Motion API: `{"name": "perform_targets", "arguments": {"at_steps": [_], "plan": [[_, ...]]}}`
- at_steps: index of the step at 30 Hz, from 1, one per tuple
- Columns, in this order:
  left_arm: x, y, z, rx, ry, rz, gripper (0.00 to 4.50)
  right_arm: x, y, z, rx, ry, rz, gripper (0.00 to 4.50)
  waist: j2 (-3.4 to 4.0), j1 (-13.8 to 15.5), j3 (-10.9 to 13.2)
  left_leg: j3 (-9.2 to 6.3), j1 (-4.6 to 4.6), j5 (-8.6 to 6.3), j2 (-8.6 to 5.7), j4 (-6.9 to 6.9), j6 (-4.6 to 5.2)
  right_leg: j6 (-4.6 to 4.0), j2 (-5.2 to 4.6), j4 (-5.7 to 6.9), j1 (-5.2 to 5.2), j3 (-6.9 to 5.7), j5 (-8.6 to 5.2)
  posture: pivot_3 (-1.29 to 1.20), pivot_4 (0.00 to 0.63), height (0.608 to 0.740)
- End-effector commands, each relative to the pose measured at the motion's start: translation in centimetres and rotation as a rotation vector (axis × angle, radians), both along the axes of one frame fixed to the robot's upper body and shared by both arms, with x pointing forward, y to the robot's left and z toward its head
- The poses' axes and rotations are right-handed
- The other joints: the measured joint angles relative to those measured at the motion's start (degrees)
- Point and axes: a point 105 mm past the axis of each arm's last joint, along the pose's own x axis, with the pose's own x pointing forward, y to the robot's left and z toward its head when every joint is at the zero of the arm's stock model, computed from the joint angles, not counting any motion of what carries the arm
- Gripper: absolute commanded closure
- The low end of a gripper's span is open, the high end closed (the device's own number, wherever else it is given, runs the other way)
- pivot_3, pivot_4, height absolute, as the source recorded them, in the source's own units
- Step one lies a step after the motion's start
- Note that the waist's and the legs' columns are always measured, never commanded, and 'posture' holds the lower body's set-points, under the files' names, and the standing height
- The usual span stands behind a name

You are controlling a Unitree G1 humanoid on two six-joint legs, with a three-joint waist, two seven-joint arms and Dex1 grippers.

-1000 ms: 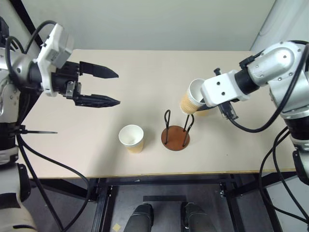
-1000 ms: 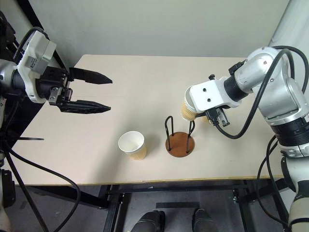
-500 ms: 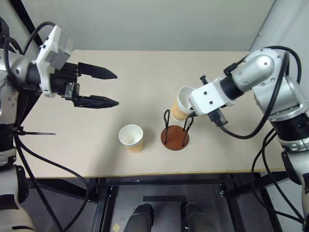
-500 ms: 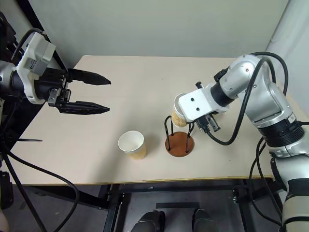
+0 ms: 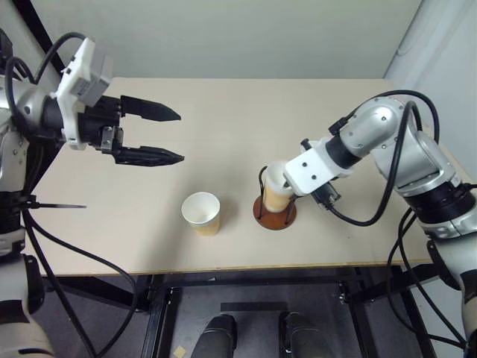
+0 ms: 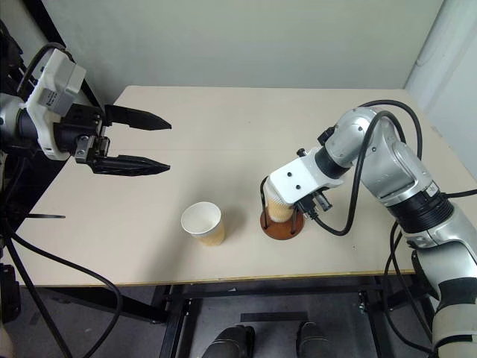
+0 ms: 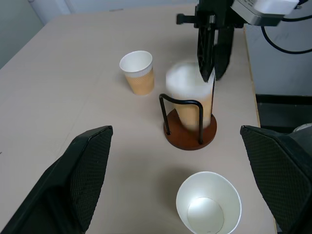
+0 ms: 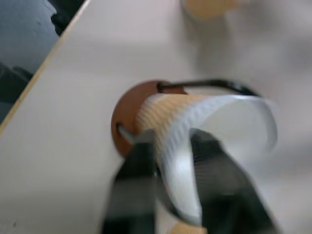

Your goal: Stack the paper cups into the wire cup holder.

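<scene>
Reaching down at centre right of the left eye view, the right gripper [image 5: 277,181] with its black fingers straddling the rim of a paper cup [image 7: 189,100], one finger inside the mouth and one outside (whether pinching or already letting go, cannot tell from the blurred wrist view). Standing inside the wire cup holder [image 5: 274,212] now, that cup, its tan body between the two black wire loops and over the reddish-brown disc, just right of the frame's centre.

Hovering at upper left over the bare table [image 5: 223,112], the left gripper [image 5: 179,136], fingers spread wide apart, holding nothing and touching nothing.

Sitting upright at lower centre, just left of the holder and apart from it, a second paper cup [image 5: 202,213], white mouth facing up. Showing in the left wrist view beyond the holder, a third cup [image 7: 137,72], also upright and well clear of it.

Carrying no readable brand, label or writing, the cups and the holder alike.

Differing from a second ago: then tilted and held above the holder's right-hand loop, the gripped cup now lowered between the loops, the right arm swung down and leftward in the frame with it. Staying put, the left gripper and the cup at lower centre.
</scene>
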Motion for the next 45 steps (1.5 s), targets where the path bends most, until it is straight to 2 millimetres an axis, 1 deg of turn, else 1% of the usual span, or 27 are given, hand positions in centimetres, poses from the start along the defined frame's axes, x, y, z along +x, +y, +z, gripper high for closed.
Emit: {"name": "perform_targets", "arguments": {"at_steps": [1,5,8,9,10,12,14,16,18,20,24,28,31,34,39,45], "plan": [[-0.6,-0.1,1.2,0.000,-0.056,-0.011,0.00,-0.9,1.2,1.6,0.084,-0.006,0.026,2.30,0.00,0.0,0.0,0.00,0.00,0.00,0.00,0.00,0.00,-0.01,0.00,0.00,0.00,0.00,0.00,0.00,0.150,0.740],[-0.6,-0.2,1.1,-0.002,-0.057,-0.010,0.00,-1.2,2.2,2.8,0.193,0.016,0.019,0.93,0.00,0.0,0.0,0.00,0.00,0.01,-0.01,0.00,-0.02,-0.03,0.00,0.01,0.00,0.01,-0.02,0.00,0.150,0.740],[-0.7,-0.3,0.7,0.011,-0.064,-0.007,0.00,-1.8,2.4,4.8,0.328,0.062,-0.011,0.93,0.00,0.0,0.0,0.00,-0.02,0.02,-0.02,0.00,-0.03,-0.06,0.00,0.01,0.00,0.01,-0.03,0.00,0.150,0.740],[-0.9,-0.4,0.5,0.025,-0.066,-0.006,0.00,-2.0,2.4,5.6,0.383,0.077,-0.019,0.93,0.00,0.0,0.0,0.01,-0.03,0.02,-0.03,0.01,-0.03,-0.07,0.00,0.00,0.00,0.01,-0.04,0.00,0.150,0.740],[-1.2,-0.5,0.2,0.044,-0.066,-0.010,0.00,-2.5,2.4,6.8,0.462,0.128,-0.044,0.93,0.00,0.0,0.0,0.02,-0.02,0.02,-0.03,0.00,-0.03,-0.09,0.00,-0.01,0.00,0.02,-0.05,0.00,0.150,0.740],[-1.6,-0.5,-1.1,0.136,-0.082,-0.009,0.00,-3.7,2.2,8.6,0.567,0.209,-0.054,0.93,0.00,-0.1,0.0,0.05,-0.03,0.01,-0.03,-0.02,-0.06,-0.18,0.01,0.01,-0.02,0.04,-0.11,0.00,0.150,0.740],[-1.9,-0.4,-3.0,0.264,-0.104,-0.011,0.00,-4.6,1.8,10.0,0.636,0.274,-0.067,0.93,0.00,-0.1,0.0,0.07,-0.05,-0.01,-0.03,-0.08,-0.12,-0.25,0.04,0.00,-0.08,0.06,-0.15,0.00,0.150,0.740],[-2.2,-0.4,-4.5,0.363,-0.125,-0.024,0.00,-5.2,1.4,10.8,0.663,0.306,-0.084,0.93,-0.01,-0.1,0.0,0.07,-0.02,-0.05,0.00,-0.12,-0.20,-0.36,0.12,0.02,-0.11,0.09,-0.24,0.00,0.150,0.740],[-2.3,-0.7,-4.9,0.387,-0.145,-0.033,0.00,-5.4,1.0,11.1,0.672,0.318,-0.105,0.93,-0.03,0.1,0.0,0.04,0.03,-0.07,0.07,-0.14,-0.25,-0.58,0.17,0.11,-0.10,0.08,-0.39,0.00,0.150,0.740],[-2.5,-1.1,-4.8,0.396,-0.165,-0.041,0.00,-5.5,0.5,11.3,0.667,0.327,-0.129,0.93,-0.05,0.3,0.0,0.03,0.09,-0.10,0.09,-0.06,-0.30,-1.04,0.19,0.48,-0.13,0.08,-0.67,0.00,0.150,0.740],[-3.1,-1.6,-5.0,0.453,-0.184,-0.078,0.00,-6.0,-0.2,11.7,0.651,0.355,-0.157,0.93,-0.05,0.2,0.0,0.03,0.13,-0.08,0.11,-0.08,-0.36,-1.04,0.20,0.60,-0.17,0.09,-0.66,0.00,0.150,0.740],[-3.5,-1.6,-6.0,0.531,-0.189,-0.103,0.00,-6.5,-0.5,12.1,0.638,0.394,-0.172,0.93,-0.05,0.2,0.0,0.03,0.30,-0.08,0.14,-0.23,-0.40,-1.04,0.23,0.64,-0.16,0.12,-0.66,0.00,0.150,0.740],[-3.7,-1.5,-6.9,0.558,-0.168,-0.113,0.00,-6.9,-0.8,12.2,0.624,0.423,-0.176,0.93,-0.05,0.2,0.0,0.05,0.46,-0.05,0.15,-0.49,-0.49,-1.03,0.25,0.61,-0.13,0.17,-0.67,0.00,0.150,0.740],[-3.5,-1.2,-8.0,0.585,-0.148,-0.105,0.00,-7.1,-1.0,12.5,0.624,0.436,-0.178,0.93,-0.05,0.1,0.0,0.05,0.49,-0.02,0.25,-0.65,-0.54,-1.03,0.30,0.59,-0.18,0.15,-0.68,0.00,0.150,0.740],[-3.0,-1.2,-9.5,0.627,-0.144,-0.096,0.00,-6.7,-1.3,12.8,0.629,0.424,-0.195,0.93,-0.05,0.2,0.0,0.06,0.55,-0.09,0.58,-0.77,-0.69,-1.07,0.53,0.57,-0.20,0.10,-0.71,0.00,0.150,0.740],[-2.7,-1.5,-10.7,0.645,-0.133,-0.106,0.00,-6.5,-1.5,12.7,0.632,0.415,-0.208,0.93,-0.05,0.2,0.0,0.06,0.66,-0.12,0.72,-0.84,-0.75,-1.07,0.65,0.62,-0.20,0.09,-0.71,0.00,0.150,0.740]]}}
